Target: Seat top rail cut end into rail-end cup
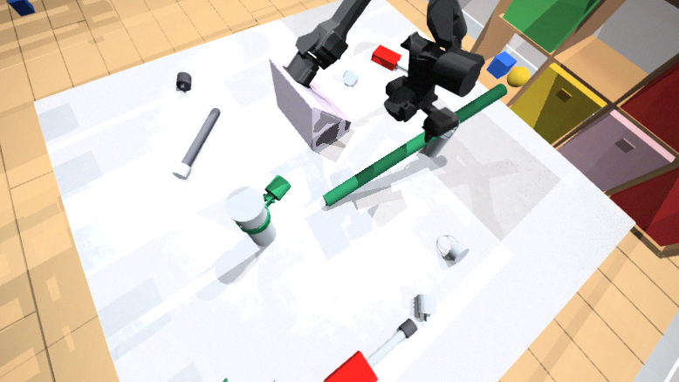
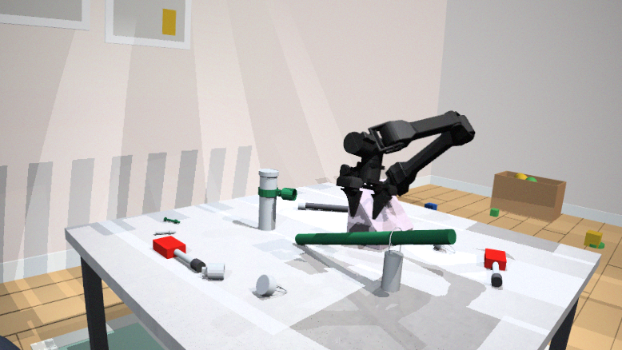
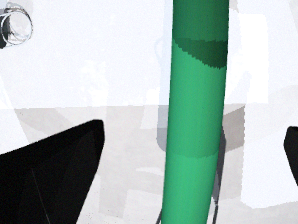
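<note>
Green fence top rail (image 1: 380, 168) (image 2: 348, 238) (image 3: 196, 110) passes through the loop cap on a short gray post (image 1: 433, 146) (image 2: 391, 270), its near end apart from the green rail-end cup (image 1: 277, 187) (image 2: 288, 193) on the big post (image 1: 262, 233) (image 2: 267, 212), beneath a wide-open, empty black gripper (image 1: 421, 119) (image 2: 364, 216) (image 3: 200, 133).
</note>
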{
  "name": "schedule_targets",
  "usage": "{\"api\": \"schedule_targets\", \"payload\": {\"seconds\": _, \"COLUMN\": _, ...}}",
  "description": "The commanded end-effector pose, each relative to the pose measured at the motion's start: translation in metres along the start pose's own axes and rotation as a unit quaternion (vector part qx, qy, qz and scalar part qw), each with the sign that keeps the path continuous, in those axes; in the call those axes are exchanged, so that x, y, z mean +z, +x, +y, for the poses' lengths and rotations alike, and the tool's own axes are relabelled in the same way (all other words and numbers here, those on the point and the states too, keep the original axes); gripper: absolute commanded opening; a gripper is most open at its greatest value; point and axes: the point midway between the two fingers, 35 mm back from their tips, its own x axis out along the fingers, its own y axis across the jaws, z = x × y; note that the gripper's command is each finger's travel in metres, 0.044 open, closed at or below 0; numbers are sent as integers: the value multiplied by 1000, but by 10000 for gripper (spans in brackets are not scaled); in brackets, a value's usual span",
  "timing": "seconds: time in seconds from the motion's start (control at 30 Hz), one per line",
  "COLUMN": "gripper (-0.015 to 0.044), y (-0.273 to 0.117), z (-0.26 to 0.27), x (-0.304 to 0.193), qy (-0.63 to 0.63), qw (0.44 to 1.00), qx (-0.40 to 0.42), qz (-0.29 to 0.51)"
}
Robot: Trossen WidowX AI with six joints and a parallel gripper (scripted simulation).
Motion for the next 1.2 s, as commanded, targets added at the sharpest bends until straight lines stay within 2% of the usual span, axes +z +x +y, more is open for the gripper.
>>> {"api": "schedule_targets", "payload": {"seconds": 0.0, "gripper": 426, "y": -1, "z": 1, "x": 1, "qy": -6, "qw": 1000, "qx": 1, "qz": -1}}
{"api": "schedule_targets", "payload": {"seconds": 0.23, "gripper": 440, "y": -29, "z": 22, "x": 48, "qy": -226, "qw": 973, "qx": 40, "qz": -32}}
{"api": "schedule_targets", "payload": {"seconds": 0.47, "gripper": 440, "y": -60, "z": 33, "x": 96, "qy": -456, "qw": 885, "qx": 59, "qz": -75}}
{"api": "schedule_targets", "payload": {"seconds": 1.17, "gripper": 440, "y": -104, "z": 31, "x": 159, "qy": -727, "qw": 670, "qx": 51, "qz": -143}}
